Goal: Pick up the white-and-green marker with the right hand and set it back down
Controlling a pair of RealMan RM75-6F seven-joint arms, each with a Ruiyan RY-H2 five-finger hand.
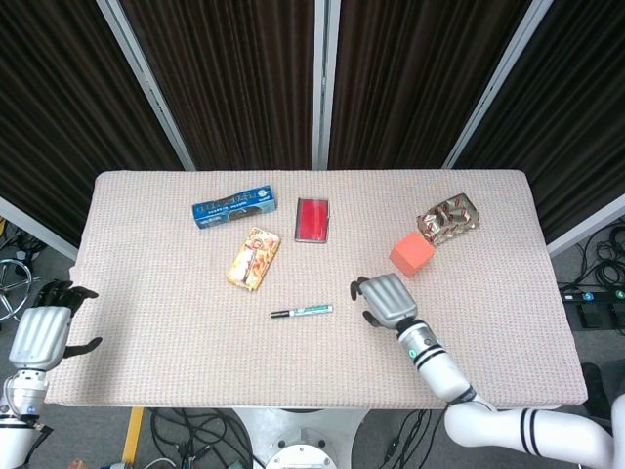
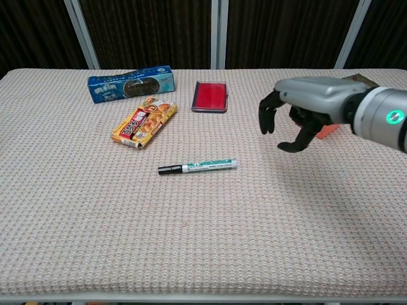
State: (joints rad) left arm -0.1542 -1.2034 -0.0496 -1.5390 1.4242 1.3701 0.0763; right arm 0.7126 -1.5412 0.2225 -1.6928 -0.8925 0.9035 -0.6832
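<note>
Table (image 1: 146,362) is covered in a beige waffle-weave cloth, dark curtains with pale vertical rails behind its far edge. Toward the far left there's a long blue cookie box (image 1: 232,207) lying flat, and just in front of it a yellow-orange snack packet (image 1: 254,259) sitting at an angle. Flat red case with a dark rim (image 1: 312,219) is near the far edge, about mid-table. Toward the far right corner: an orange cube (image 1: 412,253), touching or nearly touching a crinkly gold-and-red foil packet (image 1: 448,218) behind it.
</note>
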